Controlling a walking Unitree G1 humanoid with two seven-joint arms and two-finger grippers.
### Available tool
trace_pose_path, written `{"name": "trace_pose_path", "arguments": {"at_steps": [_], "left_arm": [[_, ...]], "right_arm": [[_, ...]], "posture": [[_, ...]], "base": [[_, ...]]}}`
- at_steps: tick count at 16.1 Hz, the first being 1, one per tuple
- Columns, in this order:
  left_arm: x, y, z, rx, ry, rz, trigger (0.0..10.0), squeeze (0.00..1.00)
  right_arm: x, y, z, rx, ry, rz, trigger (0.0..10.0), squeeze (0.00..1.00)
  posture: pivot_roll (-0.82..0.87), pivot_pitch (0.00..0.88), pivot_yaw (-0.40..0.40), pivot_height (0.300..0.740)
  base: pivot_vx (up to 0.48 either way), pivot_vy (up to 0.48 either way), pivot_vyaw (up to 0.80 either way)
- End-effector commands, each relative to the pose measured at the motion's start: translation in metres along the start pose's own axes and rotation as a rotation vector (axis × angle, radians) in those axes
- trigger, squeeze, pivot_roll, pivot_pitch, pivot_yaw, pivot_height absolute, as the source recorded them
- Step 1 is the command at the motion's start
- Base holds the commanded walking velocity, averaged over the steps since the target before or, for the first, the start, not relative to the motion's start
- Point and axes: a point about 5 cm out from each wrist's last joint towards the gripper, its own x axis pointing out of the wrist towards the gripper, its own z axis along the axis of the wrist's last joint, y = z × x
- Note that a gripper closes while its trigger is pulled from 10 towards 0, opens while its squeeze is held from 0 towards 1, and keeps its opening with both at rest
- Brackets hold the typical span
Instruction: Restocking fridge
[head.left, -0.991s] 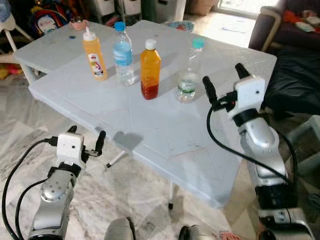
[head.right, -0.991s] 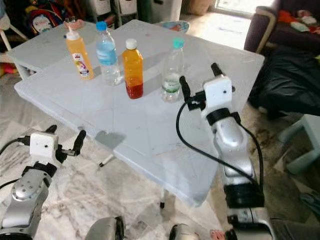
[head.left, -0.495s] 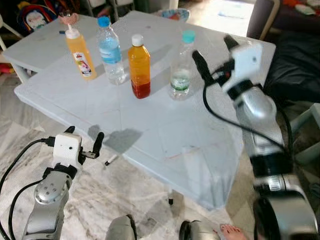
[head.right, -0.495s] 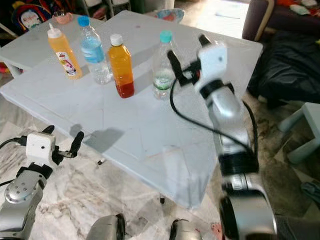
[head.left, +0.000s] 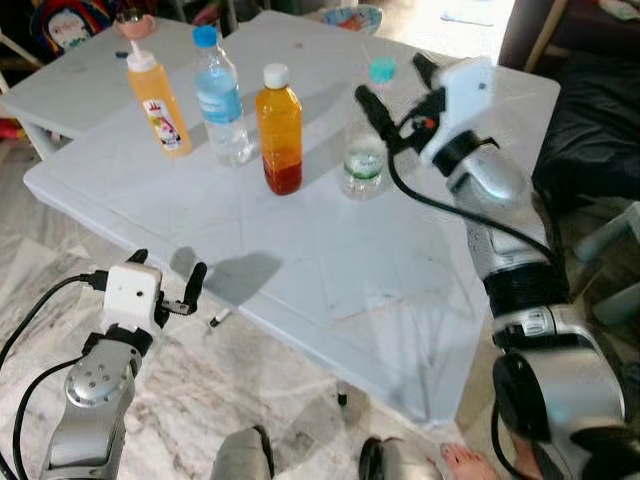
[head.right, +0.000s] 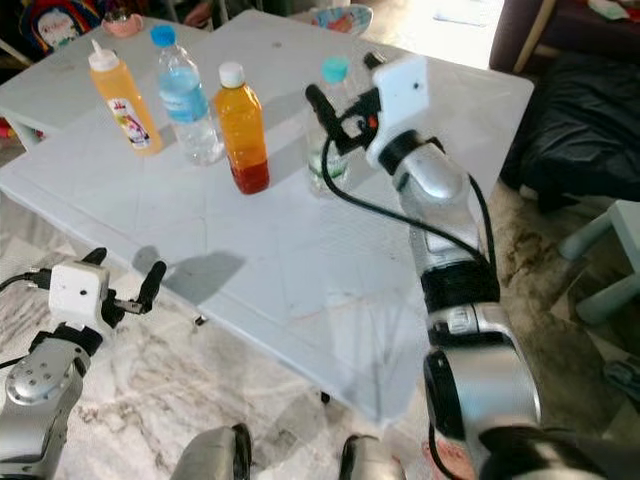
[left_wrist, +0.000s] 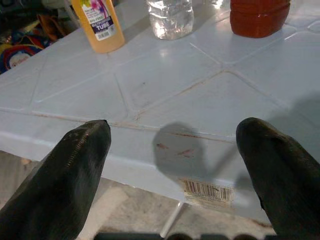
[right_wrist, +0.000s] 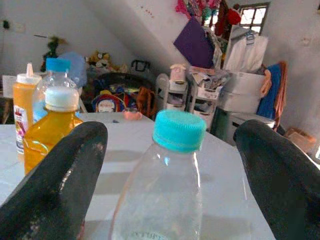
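White table (head.left: 330, 270); bottles (head.left: 280, 130) mid-table.

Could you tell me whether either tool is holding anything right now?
Nothing is held: the right tool is open around the teal-capped bottle, and the left tool is open just off the table's near edge.

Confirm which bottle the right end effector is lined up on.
The clear bottle with the teal cap, rightmost of the four. The open right end effector straddles its neck; the others stand further left.

White tiled table (head.left: 330, 270), patterned bowl (head.left: 346, 17) at its far edge, dark sofa (head.left: 590, 120), marble floor (head.left: 260, 400), 1 bare foot (head.left: 462, 462)
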Motion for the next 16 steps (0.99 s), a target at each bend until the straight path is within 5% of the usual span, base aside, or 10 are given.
{"name": "trace_pose_path", "arguments": {"at_steps": [1,4,5,6,7,9,16], "left_arm": [[-0.002,0.004,0.001,0.025,0.009,-0.003,10.0,0.00],[-0.002,0.003,0.000,0.025,0.016,-0.012,10.0,0.00],[-0.002,0.002,-0.001,0.026,0.021,-0.018,10.0,0.00],[-0.002,0.002,-0.002,0.027,0.023,-0.021,10.0,0.00],[-0.002,0.001,-0.002,0.026,0.024,-0.021,10.0,0.00],[-0.002,0.000,-0.003,0.026,0.027,-0.024,10.0,0.00],[-0.004,-0.001,-0.005,0.026,0.034,-0.029,10.0,0.00]], "right_arm": [[0.005,0.001,0.003,0.008,0.001,0.011,10.0,0.00],[0.011,-0.004,0.003,0.020,0.030,0.005,10.0,0.00],[0.015,-0.003,0.004,0.036,0.050,0.027,9.1,0.00],[0.018,-0.003,0.004,0.041,0.059,0.035,7.4,0.00],[0.021,-0.002,0.005,0.048,0.055,0.040,2.9,0.00],[0.028,0.004,0.008,0.062,0.051,0.087,0.0,0.00],[0.035,-0.005,0.007,0.101,0.105,0.005,0.0,0.00]], "posture": [[0.16,0.134,0.049,0.740],[0.16,0.133,0.052,0.740],[0.16,0.132,0.050,0.740],[0.16,0.131,0.050,0.740],[0.16,0.131,0.050,0.740],[0.16,0.133,0.047,0.740],[0.17,0.132,0.046,0.740]], "base": [[0.000,0.000,0.00],[0.000,0.000,0.00],[0.000,0.000,0.00],[0.000,0.000,0.00],[0.000,0.000,0.00],[0.000,0.000,0.00],[0.000,0.000,0.00]]}}
